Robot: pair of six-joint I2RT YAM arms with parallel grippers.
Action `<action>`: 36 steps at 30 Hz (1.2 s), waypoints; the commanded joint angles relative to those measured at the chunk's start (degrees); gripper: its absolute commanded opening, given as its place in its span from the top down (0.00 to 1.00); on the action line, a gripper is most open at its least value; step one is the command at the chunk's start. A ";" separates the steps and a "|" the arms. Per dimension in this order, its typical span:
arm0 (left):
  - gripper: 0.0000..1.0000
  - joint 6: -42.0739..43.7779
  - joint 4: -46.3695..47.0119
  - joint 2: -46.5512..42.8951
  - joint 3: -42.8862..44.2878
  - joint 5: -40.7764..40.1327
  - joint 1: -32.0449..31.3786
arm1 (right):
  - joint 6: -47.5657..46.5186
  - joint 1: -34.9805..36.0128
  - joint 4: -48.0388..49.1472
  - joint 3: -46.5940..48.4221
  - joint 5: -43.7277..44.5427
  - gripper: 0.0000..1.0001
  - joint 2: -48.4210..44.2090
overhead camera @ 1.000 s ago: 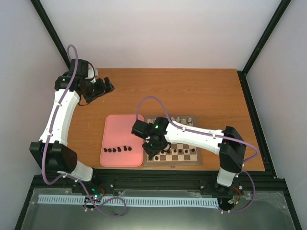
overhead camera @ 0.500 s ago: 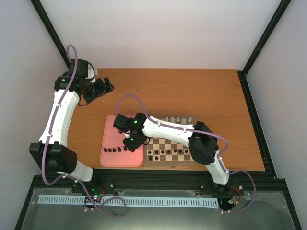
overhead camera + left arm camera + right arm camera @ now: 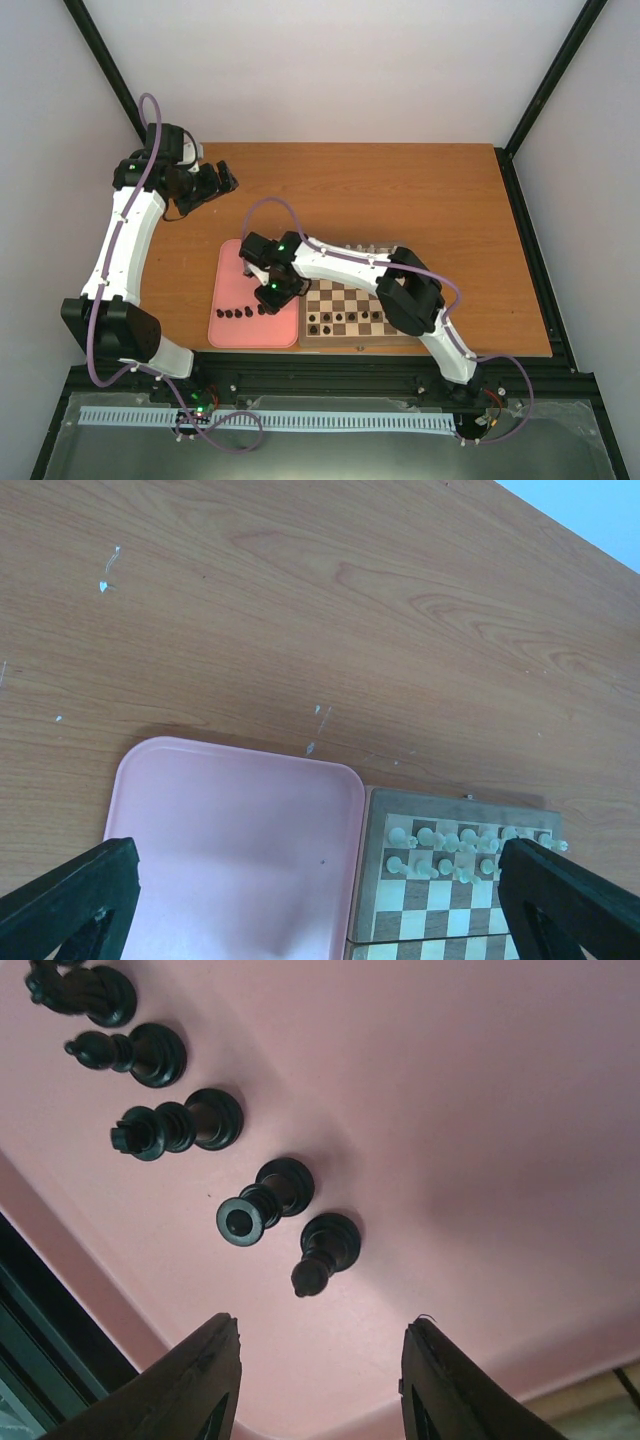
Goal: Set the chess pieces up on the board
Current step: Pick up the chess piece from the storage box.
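Note:
The wooden chessboard (image 3: 360, 342) lies at the table's front centre, with several black chess pieces (image 3: 345, 320) on its near rows and white pieces (image 3: 372, 249) along its far side. More black pieces (image 3: 238, 313) stand in a row on the pink tray (image 3: 235, 275) to its left. My right gripper (image 3: 272, 296) hovers over the tray's right end, open and empty. In the right wrist view its fingertips (image 3: 215, 1380) flank the nearest black piece (image 3: 325, 1250) from just below. My left gripper (image 3: 215, 182) is open, high at the back left, away from everything.
The left wrist view looks down on the tray (image 3: 240, 860), the board's far corner (image 3: 380, 880) with white pieces (image 3: 460, 845), and bare wooden table (image 3: 350, 610). The table's front edge runs just below tray and board.
My right arm has swung left from over the board's near left corner to over the tray's row of black pieces. The left arm has not moved.

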 commanded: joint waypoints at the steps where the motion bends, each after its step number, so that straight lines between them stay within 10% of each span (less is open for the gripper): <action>1: 0.00 0.84 0.29 -0.66 1.76 0.16 -0.35 | -2.31 0.30 -0.02 2.35 -3.13 0.55 2.29; 36: 0.00 1.32 0.16 0.09 1.78 -0.84 -0.27 | -3.15 -0.40 -5.37 9.03 0.57 0.95 8.24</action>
